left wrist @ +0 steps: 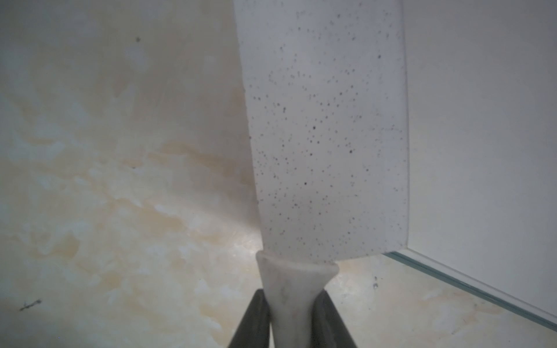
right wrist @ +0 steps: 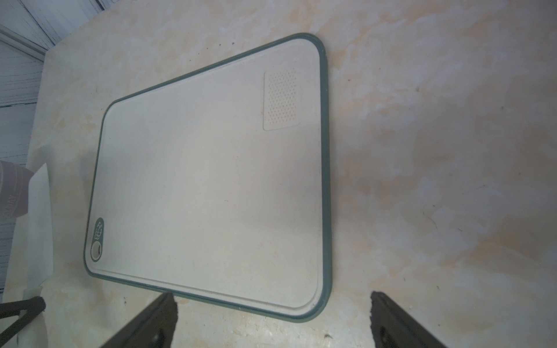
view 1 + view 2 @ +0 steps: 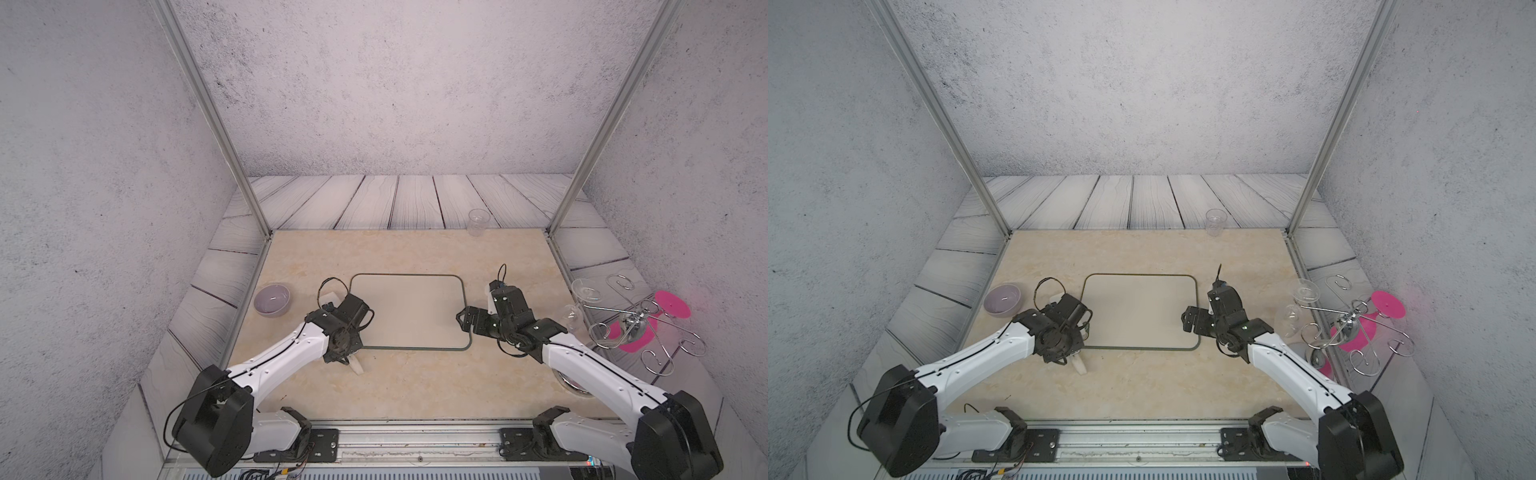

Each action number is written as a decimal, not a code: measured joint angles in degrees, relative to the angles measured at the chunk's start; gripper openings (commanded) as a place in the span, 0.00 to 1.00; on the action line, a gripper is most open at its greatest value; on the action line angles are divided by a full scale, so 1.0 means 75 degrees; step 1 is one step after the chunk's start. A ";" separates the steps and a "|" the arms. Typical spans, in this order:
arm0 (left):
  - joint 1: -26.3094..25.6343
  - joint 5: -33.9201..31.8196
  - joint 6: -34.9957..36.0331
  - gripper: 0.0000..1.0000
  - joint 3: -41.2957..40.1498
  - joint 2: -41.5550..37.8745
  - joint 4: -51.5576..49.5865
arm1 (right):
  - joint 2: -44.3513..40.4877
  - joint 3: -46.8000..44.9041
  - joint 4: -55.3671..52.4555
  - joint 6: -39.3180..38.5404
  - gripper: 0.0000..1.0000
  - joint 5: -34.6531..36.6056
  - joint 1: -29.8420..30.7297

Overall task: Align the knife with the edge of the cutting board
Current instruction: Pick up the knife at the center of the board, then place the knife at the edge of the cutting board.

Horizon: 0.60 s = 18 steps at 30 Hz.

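Two arms: the left arm (image 3: pixel 282 353) and the right arm (image 3: pixel 582 361) reach over the bench (image 3: pixel 415 386) from its near edge, one at each side of the cutting board (image 3: pixel 407 311).
Left grip: the left jaws are clamped tight on the cream handle of the knife (image 1: pixel 325 135), just behind the blade.
Knife position: on the left arm's side of the board, with its speckled whitish blade running along that edge, nearly parallel to it. In the right wrist view a narrow strip of bench shows between the blade and the green rim. Whether the blade rests on the bench I cannot tell.
Right grip: the right jaws stand wide apart with nothing between them, above the board's near corner on the right arm's side.
Board: lies flat on the bench; its dark oval tab (image 2: pixel 97 238) sits at a corner on the knife's side.
Bystanders: a lilac bowl (image 3: pixel 272 300) just beyond the left arm, a clear cup (image 3: pixel 478 222) at the far edge, a wire rack (image 3: pixel 648 332) off to the right.
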 measured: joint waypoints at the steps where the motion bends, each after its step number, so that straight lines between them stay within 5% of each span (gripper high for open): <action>1: -0.0146 -0.0029 0.0012 0.08 0.0172 0.0143 0.0020 | -0.0102 -0.0087 -0.0064 0.0070 0.99 0.0038 0.0000; 18: -0.2699 -0.0367 0.0597 0.10 0.3590 0.3526 0.0041 | -0.2748 -0.1323 -0.1612 0.1026 0.99 0.1212 0.0000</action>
